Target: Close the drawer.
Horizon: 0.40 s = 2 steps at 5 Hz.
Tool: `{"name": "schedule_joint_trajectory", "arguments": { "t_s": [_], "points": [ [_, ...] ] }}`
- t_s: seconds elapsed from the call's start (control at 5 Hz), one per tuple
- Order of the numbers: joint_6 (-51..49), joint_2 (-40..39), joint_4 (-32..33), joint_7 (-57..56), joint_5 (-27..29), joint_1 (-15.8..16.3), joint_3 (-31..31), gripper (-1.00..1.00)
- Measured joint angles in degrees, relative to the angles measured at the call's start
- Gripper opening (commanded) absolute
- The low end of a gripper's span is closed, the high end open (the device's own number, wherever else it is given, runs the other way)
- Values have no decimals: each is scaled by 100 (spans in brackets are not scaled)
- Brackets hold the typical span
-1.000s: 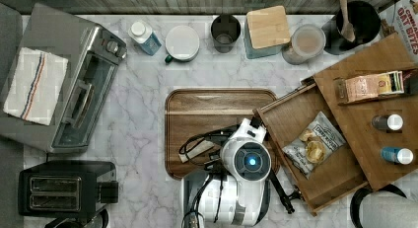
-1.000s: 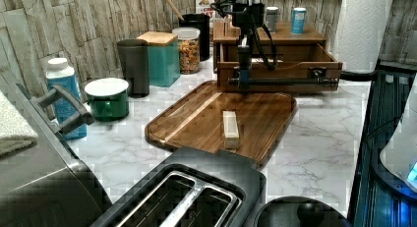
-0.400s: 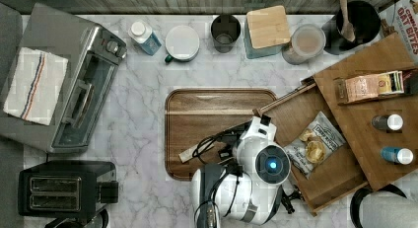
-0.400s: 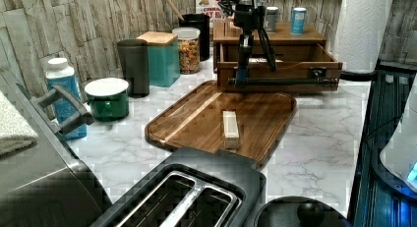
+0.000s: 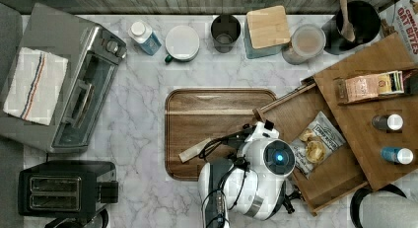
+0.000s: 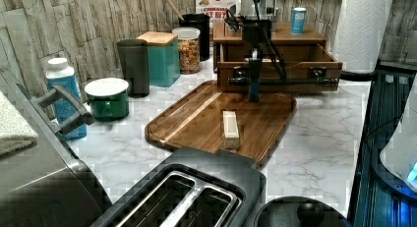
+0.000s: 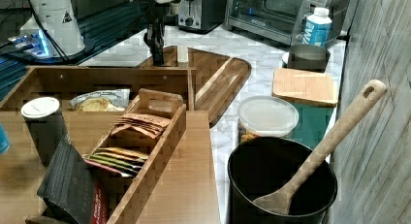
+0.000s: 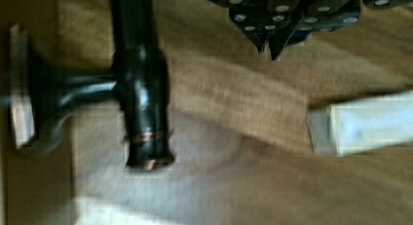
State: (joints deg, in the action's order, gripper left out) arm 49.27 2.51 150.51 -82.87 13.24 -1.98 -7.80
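1 arm upright over the tray [image 6: 275, 114], clenched claw [image 6: 254, 93] pointing down beside the open drawer's [image 6: 295, 55] handle [image 6: 285, 81].

The gripper [image 8: 269, 45] is black with pale screw heads. Just beside it the drawer [image 5: 315, 154] is medium brown wood with a dark, near-black bar handle [image 8: 141, 79] carrying a coppery ring. Under the gripper the tray [image 6: 196, 121] is darker brown with a lighter stripe of grain, and the block [image 6: 230, 129] lying on it is pale cream. Farther from the gripper, a white marble counter [image 5: 143, 114] with grey veins, a teal canister [image 6: 164, 62] with a light wood lid, and a green bowl [image 6: 107, 101] with a white lid.
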Motion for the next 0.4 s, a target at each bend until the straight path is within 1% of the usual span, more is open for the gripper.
{"name": "schedule_joint_trajectory", "arguments": {
  "t_s": [0.4],
  "points": [
    [-179, 7, 168, 269, -756, -23, -108, -100]
  ]
}}
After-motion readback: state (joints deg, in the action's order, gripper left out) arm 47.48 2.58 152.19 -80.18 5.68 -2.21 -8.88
